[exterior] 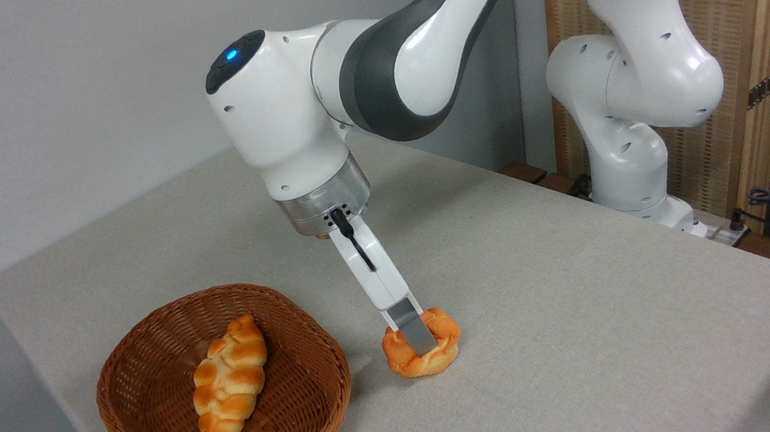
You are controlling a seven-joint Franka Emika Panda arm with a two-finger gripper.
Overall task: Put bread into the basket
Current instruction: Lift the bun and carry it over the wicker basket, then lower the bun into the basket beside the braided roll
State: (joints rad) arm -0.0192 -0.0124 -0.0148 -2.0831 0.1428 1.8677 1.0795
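Bread [437, 358]: on table [584, 309], just right of basket [155, 358], under claw [420, 342].
Claw: down over bun; near finger [414, 330] down its front side; grip state unclear.
Basket: holds braided loaf [228, 382].

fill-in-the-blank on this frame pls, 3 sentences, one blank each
1. The braided loaf lies inside the ____.
2. The round bun sits on the ____, right of the basket.
3. The gripper is down at the ____.

Missing words: basket; table; bun
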